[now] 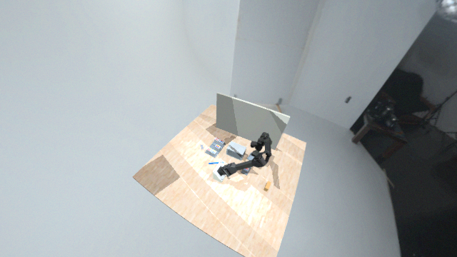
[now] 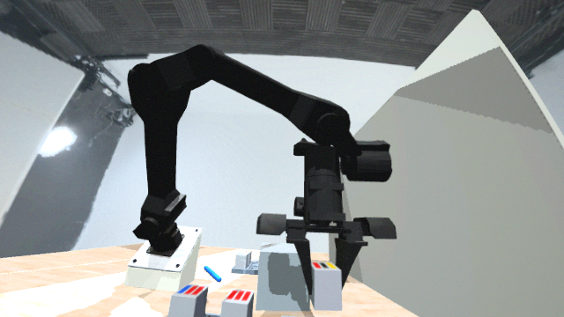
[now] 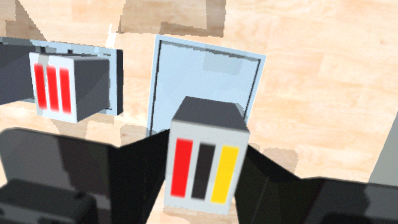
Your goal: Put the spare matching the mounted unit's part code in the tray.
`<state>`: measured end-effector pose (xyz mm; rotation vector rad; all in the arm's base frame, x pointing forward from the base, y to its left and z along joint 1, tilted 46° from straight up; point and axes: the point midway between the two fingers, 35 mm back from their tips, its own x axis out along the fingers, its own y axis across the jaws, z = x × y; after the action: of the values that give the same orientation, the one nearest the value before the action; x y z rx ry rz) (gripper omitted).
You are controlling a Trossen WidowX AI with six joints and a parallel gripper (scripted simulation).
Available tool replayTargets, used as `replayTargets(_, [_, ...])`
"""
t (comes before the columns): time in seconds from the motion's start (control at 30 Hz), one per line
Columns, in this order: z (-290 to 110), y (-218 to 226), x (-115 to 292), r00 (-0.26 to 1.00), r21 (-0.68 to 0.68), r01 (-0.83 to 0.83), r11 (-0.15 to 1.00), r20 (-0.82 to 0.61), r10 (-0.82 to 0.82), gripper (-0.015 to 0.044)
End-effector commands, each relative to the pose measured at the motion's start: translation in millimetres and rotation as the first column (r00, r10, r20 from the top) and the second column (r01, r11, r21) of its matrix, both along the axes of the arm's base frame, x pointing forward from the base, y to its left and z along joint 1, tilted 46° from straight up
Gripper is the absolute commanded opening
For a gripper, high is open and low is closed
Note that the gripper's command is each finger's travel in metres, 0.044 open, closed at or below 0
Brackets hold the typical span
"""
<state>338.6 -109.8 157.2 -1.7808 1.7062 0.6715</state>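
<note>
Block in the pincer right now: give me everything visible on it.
The held block is a small light-grey box with a darker grey top and three vertical stripes on its face: red, black, yellow. It looks like matte plastic. The pincer is shut on it, black fingers pressing both sides. It hangs upright over the pale blue tray; whether it touches the tray cannot be told.

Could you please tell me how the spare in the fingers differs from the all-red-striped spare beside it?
The held spare bears red, black and yellow stripes; the other spare bears three red stripes. The held one is clamped by the gripper above the tray; the other stands in its holder. Both are grey blocks with a white striped face.
</note>
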Motion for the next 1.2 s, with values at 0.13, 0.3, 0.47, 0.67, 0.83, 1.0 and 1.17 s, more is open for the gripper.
replayTargets(0.13, [-5, -4, -1, 1.0, -0.004, -0.006, 1.0, -0.005, 0.006, 0.0])
replayTargets(0.3, [-8, -7, -1, 1.0, -0.005, -0.006, 1.0, -0.005, 0.006, 0.0])
replayTargets(0.47, [-10, -10, -1, 1.0, -0.006, -0.006, 1.0, -0.005, 0.006, 0.0])
replayTargets(0.67, [-14, -14, -2, 1.0, -0.007, -0.006, 1.0, -0.005, 0.006, 0.0])
replayTargets(0.83, [-16, -17, -2, 1.0, -0.008, -0.006, 1.0, -0.005, 0.006, 0.0])
replayTargets(1.0, [-19, -20, -3, 1.0, -0.009, -0.006, 1.0, -0.005, 0.006, 0.0])
replayTargets(1.17, [-21, -23, -3, 1.0, -0.01, -0.006, 1.0, -0.005, 0.006, 0.0])
